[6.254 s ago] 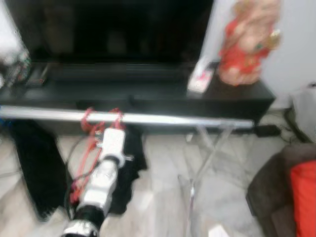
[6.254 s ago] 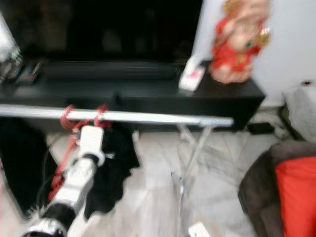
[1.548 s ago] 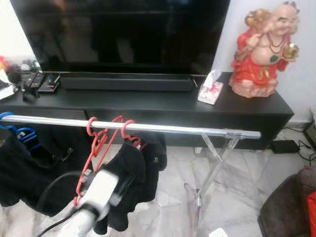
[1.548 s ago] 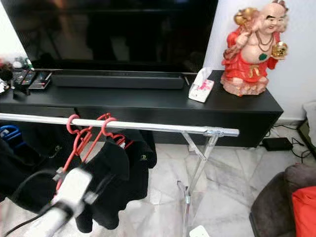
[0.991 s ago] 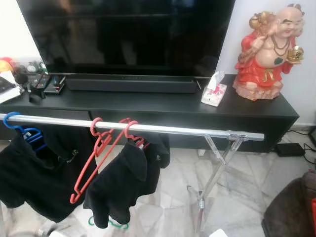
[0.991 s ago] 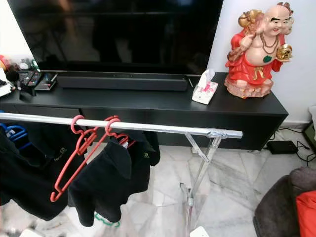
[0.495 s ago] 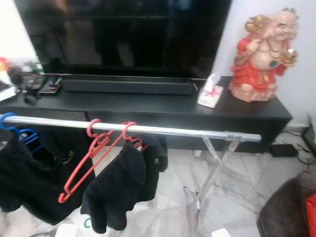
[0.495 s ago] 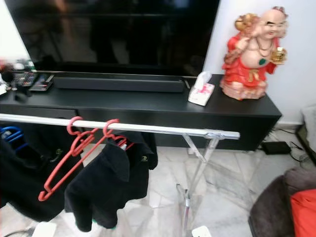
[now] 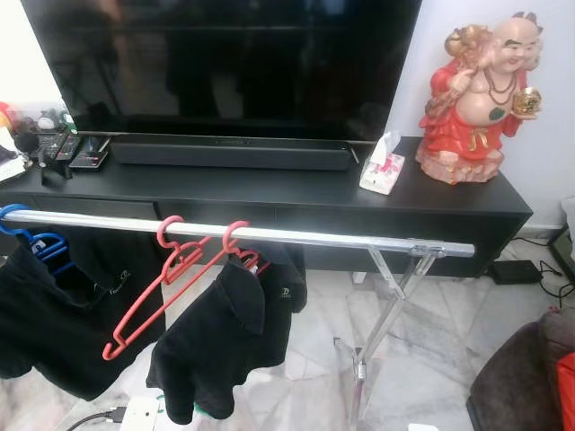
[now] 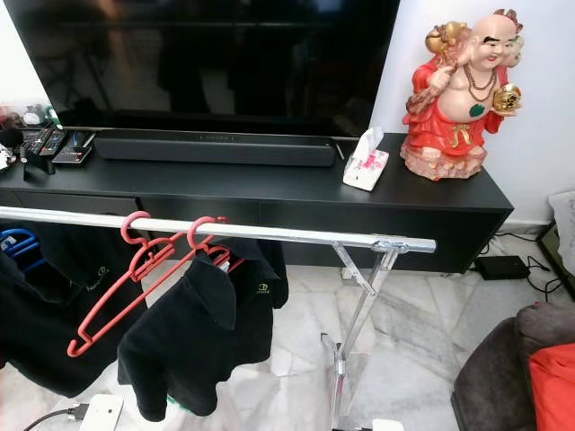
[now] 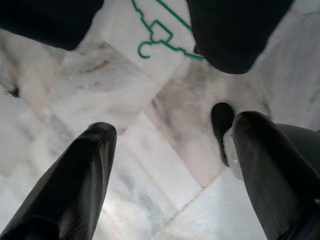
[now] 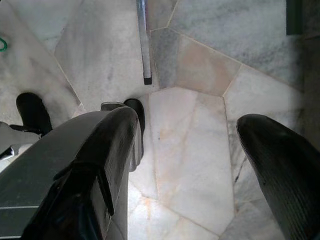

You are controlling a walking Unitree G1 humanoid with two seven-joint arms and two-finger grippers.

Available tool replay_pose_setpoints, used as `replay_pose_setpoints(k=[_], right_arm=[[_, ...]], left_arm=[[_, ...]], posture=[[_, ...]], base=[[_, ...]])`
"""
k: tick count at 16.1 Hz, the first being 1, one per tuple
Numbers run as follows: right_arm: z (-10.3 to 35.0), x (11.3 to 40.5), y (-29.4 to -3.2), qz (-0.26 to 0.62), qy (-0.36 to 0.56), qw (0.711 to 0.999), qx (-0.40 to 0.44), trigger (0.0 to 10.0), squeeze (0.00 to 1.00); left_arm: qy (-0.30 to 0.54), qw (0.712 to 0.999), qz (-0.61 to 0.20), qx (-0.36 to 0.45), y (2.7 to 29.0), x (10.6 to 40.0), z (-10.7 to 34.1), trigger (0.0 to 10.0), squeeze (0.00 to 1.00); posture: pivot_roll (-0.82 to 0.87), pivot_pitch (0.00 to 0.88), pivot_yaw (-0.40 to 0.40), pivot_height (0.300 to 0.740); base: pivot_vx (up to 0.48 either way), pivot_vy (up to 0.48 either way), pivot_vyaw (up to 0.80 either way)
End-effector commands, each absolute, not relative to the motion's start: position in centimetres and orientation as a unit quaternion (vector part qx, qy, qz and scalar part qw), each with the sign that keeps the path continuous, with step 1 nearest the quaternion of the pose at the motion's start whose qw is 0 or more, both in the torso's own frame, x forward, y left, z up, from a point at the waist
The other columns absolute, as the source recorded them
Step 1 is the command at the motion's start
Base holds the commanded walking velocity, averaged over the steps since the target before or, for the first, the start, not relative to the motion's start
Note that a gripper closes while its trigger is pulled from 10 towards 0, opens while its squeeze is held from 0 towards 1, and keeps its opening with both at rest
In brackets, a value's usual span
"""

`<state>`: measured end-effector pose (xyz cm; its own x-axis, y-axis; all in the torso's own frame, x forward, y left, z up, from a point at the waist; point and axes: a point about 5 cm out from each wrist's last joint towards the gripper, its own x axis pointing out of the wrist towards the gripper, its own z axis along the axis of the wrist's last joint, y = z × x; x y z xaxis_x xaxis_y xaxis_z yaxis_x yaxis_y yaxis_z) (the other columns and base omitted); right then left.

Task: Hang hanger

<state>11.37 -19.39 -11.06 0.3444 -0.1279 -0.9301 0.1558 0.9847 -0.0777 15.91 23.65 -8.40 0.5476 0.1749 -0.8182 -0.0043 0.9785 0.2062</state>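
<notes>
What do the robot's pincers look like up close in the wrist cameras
Each pincer has two long, thick black fingers with rounded tips. On the left pincer, the fingers show a fine ribbed texture on their surface. The right pincer has the same glossy black fingers, with a dark grey housing at the base of one.

Even, bright indoor light is filling both eye views, which are rendering sharply, while the dark television screen across the top is giving off faint, dull reflections. In the wrist views the near black fingers are blurring out of focus, and a bright glare is glowing on the marble floor at the lower centre.
</notes>
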Motion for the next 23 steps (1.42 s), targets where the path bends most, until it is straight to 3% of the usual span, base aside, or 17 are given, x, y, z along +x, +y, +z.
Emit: replay_pose_setpoints(k=[1,11,23], right_arm=[[-11.1,11.4,-19.3,-0.084,0.565,0.82,0.021,10.0,0.0],[-10.8,12.1,-19.3,-0.041,0.54,0.84,-0.009,10.0,0.0],[-10.8,11.9,-19.4,-0.038,0.537,0.842,-0.013,10.0,0.0]], left_arm=[[0.473,0.876,0.035,0.089,23.0,16.2,-8.5,10.0,0.0],[0.494,0.866,0.032,0.068,22.7,14.3,-9.3,10.0,0.0],[0.474,0.878,0.027,0.063,22.6,15.4,-8.9,10.0,0.0]], posture=[[-0.08,0.0,-0.024,0.74],[-0.08,0.0,-0.048,0.74],[-0.09,0.0,-0.036,0.74]], base=[[0.0,0.0,0.0],[0.0,0.0,0.0],[0.0,0.0,0.0]])
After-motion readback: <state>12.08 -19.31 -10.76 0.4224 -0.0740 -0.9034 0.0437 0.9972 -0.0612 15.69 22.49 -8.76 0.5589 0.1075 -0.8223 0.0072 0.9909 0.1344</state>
